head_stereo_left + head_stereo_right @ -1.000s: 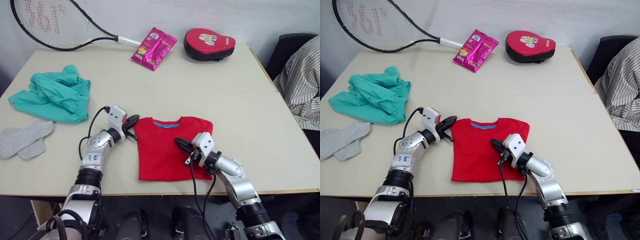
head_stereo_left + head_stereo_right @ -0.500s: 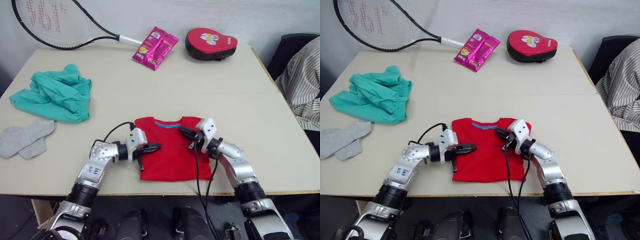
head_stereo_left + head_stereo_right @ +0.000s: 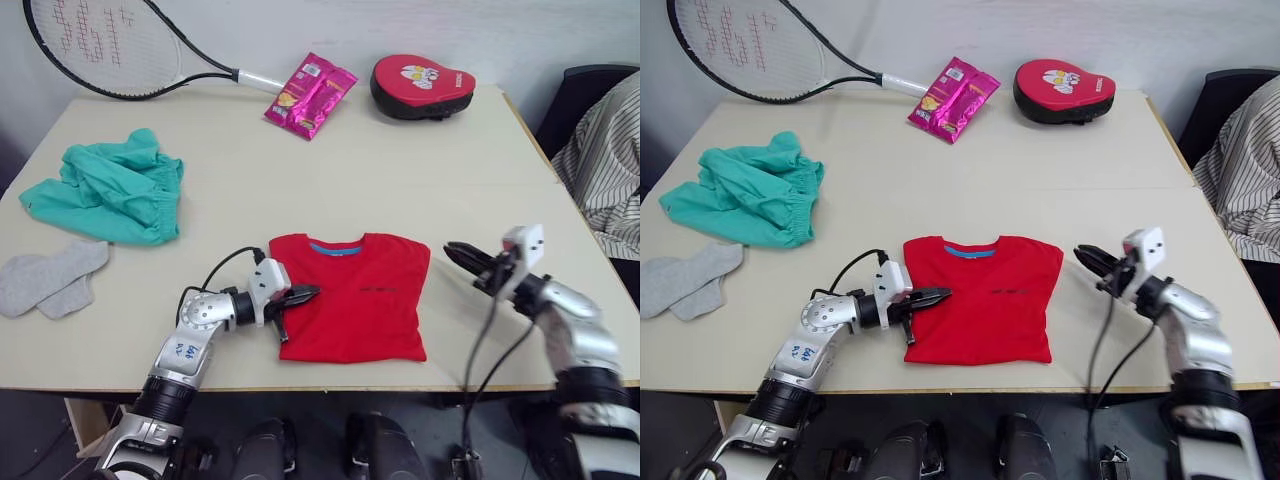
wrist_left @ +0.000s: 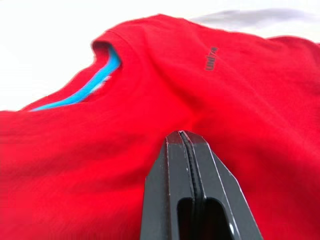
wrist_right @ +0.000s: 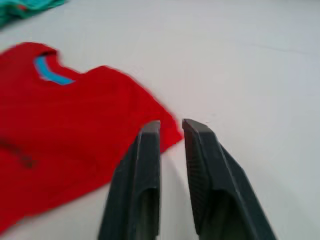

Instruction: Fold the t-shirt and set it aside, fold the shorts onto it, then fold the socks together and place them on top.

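The red t-shirt (image 3: 355, 295) lies flat near the table's front edge, its blue collar band facing away from me. My left gripper (image 3: 310, 293) is shut, with its tips (image 4: 181, 135) resting on the shirt's left part; no cloth shows between the fingers. My right gripper (image 3: 456, 251) hovers over bare table just right of the shirt and is narrowly open (image 5: 172, 124) with nothing in it. The teal shorts (image 3: 105, 188) lie crumpled at the far left. The grey socks (image 3: 50, 280) lie crossed in front of them.
A tennis racket (image 3: 110, 50), a pink snack packet (image 3: 308, 95) and a red padded mitt (image 3: 420, 87) lie along the table's (image 3: 420, 170) back edge. A person in a striped sleeve (image 3: 605, 170) sits at the right.
My right gripper has left the shirt's upper right part and swung right, off the cloth. The shirt's right side still lies flat. The left gripper has moved onto the shirt's left part.
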`<action>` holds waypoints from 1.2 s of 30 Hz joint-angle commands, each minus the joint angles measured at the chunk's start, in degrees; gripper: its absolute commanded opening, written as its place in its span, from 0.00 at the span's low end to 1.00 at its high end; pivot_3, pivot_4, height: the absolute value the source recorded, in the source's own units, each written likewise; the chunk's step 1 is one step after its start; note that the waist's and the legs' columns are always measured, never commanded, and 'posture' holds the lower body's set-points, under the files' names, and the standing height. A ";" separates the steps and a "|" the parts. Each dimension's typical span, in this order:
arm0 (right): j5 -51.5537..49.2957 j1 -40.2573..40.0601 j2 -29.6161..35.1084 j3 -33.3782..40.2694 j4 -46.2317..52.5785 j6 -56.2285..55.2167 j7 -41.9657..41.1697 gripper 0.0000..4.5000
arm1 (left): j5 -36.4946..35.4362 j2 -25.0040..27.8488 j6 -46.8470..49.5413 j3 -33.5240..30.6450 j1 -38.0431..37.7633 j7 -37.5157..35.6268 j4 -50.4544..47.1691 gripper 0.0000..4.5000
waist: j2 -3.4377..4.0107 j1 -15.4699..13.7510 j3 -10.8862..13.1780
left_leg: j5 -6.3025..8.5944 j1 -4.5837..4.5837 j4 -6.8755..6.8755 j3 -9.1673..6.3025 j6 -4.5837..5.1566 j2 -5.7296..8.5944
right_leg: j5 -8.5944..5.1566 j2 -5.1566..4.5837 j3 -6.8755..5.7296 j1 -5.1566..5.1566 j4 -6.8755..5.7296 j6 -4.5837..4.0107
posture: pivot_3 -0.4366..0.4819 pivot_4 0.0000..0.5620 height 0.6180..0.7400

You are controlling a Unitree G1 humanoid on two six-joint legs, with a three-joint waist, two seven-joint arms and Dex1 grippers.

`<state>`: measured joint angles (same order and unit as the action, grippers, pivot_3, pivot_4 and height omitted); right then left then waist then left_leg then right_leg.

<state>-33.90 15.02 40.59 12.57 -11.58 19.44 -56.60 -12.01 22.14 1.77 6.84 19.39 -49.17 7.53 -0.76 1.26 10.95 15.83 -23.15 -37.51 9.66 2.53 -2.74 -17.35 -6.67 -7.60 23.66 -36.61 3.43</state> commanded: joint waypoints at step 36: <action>30.15 -10.68 -15.56 -14.05 9.07 -29.14 22.19 0.01 | 5.39 4.52 2.80 5.34 -9.13 0.96 -9.20 0.00 | -0.10 -1.11 -0.16 | 0.01 0.11 0.32 0.07 -0.34 0.02 | 0.38 0.11 0.03 -0.15 0.64 0.03 | 0.48 0.27 1.00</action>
<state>-2.97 6.08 24.03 -3.70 -2.36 -11.26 -35.69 -7.53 25.33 3.75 12.69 11.99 -48.41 -2.22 -0.86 0.15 10.79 15.85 -23.03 -37.18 9.72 2.20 -2.73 -16.97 -6.56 -7.57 23.50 -35.96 3.44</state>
